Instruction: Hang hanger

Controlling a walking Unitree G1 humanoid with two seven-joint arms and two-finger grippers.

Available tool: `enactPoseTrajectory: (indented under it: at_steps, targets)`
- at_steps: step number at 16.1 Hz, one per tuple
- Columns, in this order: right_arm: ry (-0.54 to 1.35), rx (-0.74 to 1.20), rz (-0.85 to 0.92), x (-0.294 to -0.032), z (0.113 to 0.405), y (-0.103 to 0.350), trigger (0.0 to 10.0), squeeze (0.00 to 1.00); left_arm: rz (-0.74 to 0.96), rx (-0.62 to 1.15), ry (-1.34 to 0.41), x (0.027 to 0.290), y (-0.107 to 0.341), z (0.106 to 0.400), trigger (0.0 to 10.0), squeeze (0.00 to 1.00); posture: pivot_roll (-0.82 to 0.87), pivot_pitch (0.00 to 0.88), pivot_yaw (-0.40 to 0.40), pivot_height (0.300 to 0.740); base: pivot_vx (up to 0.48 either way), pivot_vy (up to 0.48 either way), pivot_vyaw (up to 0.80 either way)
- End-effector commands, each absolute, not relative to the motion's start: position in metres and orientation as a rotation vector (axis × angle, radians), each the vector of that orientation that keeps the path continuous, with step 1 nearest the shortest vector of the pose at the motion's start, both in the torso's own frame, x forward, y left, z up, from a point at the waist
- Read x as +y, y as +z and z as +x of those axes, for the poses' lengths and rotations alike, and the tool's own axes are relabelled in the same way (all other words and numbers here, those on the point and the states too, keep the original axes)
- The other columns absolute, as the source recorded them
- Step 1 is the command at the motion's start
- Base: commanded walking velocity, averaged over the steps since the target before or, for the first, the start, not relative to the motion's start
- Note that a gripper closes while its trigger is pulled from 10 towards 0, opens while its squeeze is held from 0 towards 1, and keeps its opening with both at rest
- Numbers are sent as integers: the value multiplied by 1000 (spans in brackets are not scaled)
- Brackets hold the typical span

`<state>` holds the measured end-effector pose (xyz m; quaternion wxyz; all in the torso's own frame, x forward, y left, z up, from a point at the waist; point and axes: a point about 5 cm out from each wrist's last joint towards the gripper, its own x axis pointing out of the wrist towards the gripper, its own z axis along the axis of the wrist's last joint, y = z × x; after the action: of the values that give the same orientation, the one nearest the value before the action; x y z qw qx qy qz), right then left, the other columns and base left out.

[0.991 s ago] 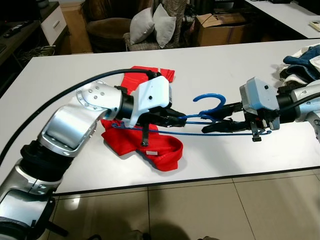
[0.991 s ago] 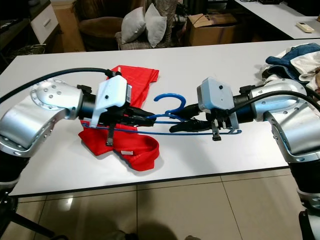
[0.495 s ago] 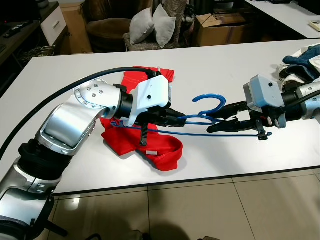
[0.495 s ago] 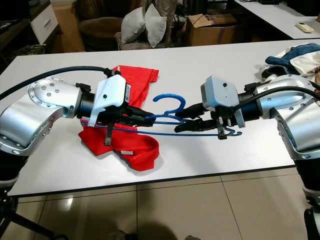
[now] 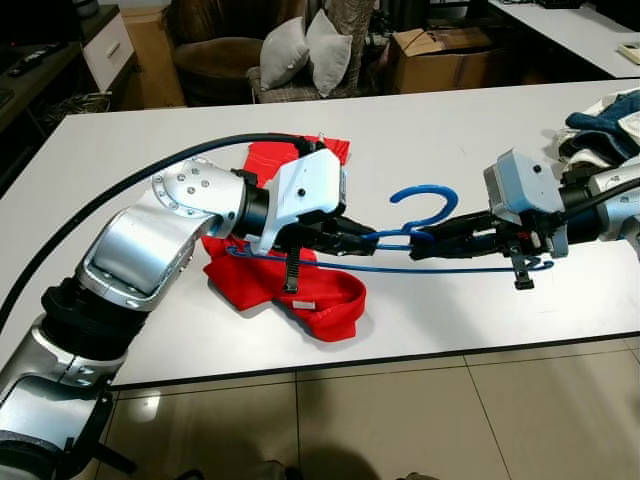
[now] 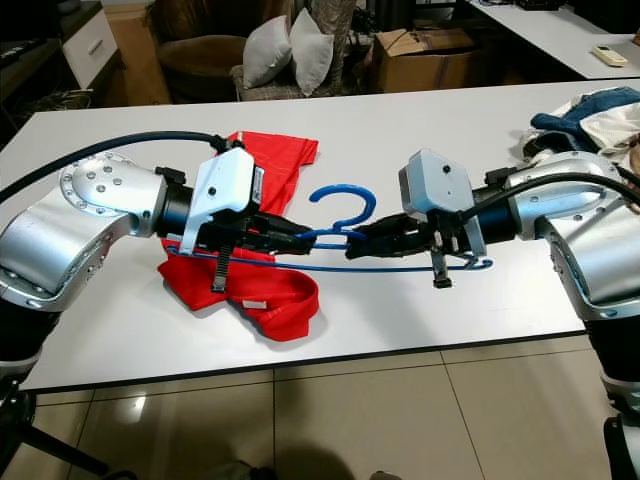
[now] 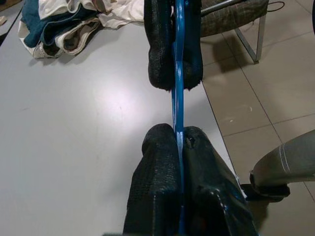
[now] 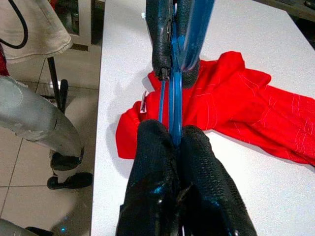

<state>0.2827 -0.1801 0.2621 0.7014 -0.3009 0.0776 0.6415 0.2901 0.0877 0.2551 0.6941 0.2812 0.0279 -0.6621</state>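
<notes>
Pinching the blue hanger in both my left claw and right claw, red garment at nine o'clock unthreaded, hanging undone.

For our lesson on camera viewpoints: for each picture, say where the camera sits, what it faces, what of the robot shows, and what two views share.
Left eye, right eye: head, looking down at the white table; both silver arms show.
Left wrist: along the left gripper shut on the blue wire hanger, facing the right gripper.
Right wrist: along the right gripper, facing the red shirt.
Shared: hanger, both grippers.
</notes>
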Motion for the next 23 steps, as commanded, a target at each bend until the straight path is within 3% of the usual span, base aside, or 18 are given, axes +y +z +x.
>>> enactPoseTrajectory:
  at_steps: [1,5,6,7,8,9,14,15,16,17,20,23]
  targets:
    - [1450,167,-672,-176,282,263,0,0,644,12,-1478,88,267,288,0,0,-160,17,61,740,0,0,0]
    - [1449,170,-673,-177,282,263,0,0,636,-7,-1456,87,269,290,0,0,-159,16,61,740,0,0,0]
    - [1440,176,-684,-178,283,263,0,0,631,-29,-1431,87,271,293,706,0,-160,14,62,740,0,0,0]
    - [1430,197,-683,-180,283,262,0,0,607,-41,-1400,87,274,297,10000,0,-160,14,63,740,0,0,0]
    - [1435,223,-651,-182,282,263,0,0,589,-28,-1439,89,275,294,10000,933,-161,13,65,740,0,0,0]
    - [1434,232,-643,-183,282,262,0,0,581,-23,-1445,90,276,293,10000,1000,-161,13,65,740,0,0,0]
    - [1411,262,-635,-187,280,258,0,0,482,-108,-1466,96,289,289,10000,1000,-162,12,71,740,0,0,0]
    - [1385,264,-603,-188,280,258,0,0,454,-136,-1421,101,295,292,10000,553,-160,10,76,740,0,0,0]
    - [1363,261,-591,-189,280,258,0,0,451,-142,-1398,104,296,293,10000,318,-159,11,76,740,0,0,0]
    - [1323,247,-573,-191,280,258,0,0,447,-138,-1359,109,295,294,10000,0,-156,12,75,740,0,0,0]
    - [1186,245,-531,-199,273,244,0,0,364,-94,-1263,129,287,290,10000,0,-153,20,78,740,0,0,0]
    - [936,154,-389,-203,272,226,0,0,282,-73,-993,148,268,293,10000,0,-137,33,82,740,0,0,0]
